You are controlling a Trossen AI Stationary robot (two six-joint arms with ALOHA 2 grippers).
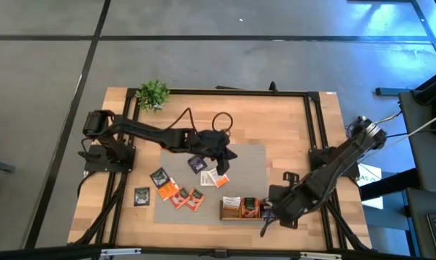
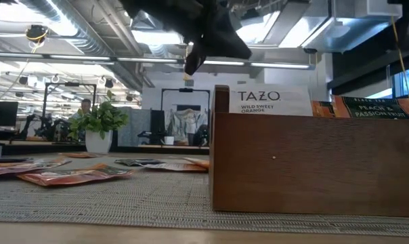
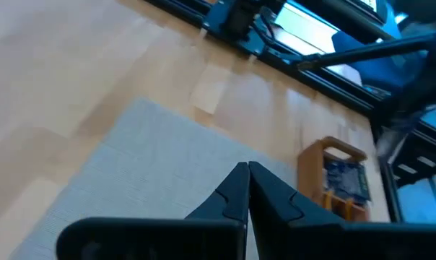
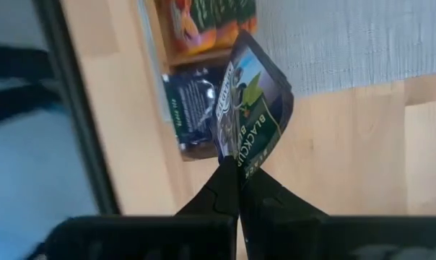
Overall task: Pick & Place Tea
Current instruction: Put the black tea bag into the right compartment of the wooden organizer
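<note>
High view: the left gripper [image 1: 224, 155] hangs over the far part of the grey mat [image 1: 250, 170], just beyond a cluster of loose tea sachets [image 1: 176, 189] lying on the mat's left half. One dark sachet [image 1: 141, 196] lies off the mat on the wooden table [image 1: 290, 123]. The wooden tray [image 1: 241, 208] sits at the mat's near edge, with sachets standing inside it. The right gripper [image 1: 282, 202] is at the tray's right end. A small potted plant [image 1: 152, 93] stands at the far left corner.

Low view: the tray wall fills the right foreground; a white-and-orange sachet [image 2: 269, 102] and a green-labelled one [image 2: 367, 108] stand upright above its rim. Flat sachets lie on the mat to the left.

Left wrist view: the left fingers [image 3: 236, 191] are pressed together with nothing between them, above the mat.

Right wrist view: the right fingers [image 4: 221, 189] pinch the edge of a dark blue sachet [image 4: 253, 112], held bent beside the tray end.
</note>
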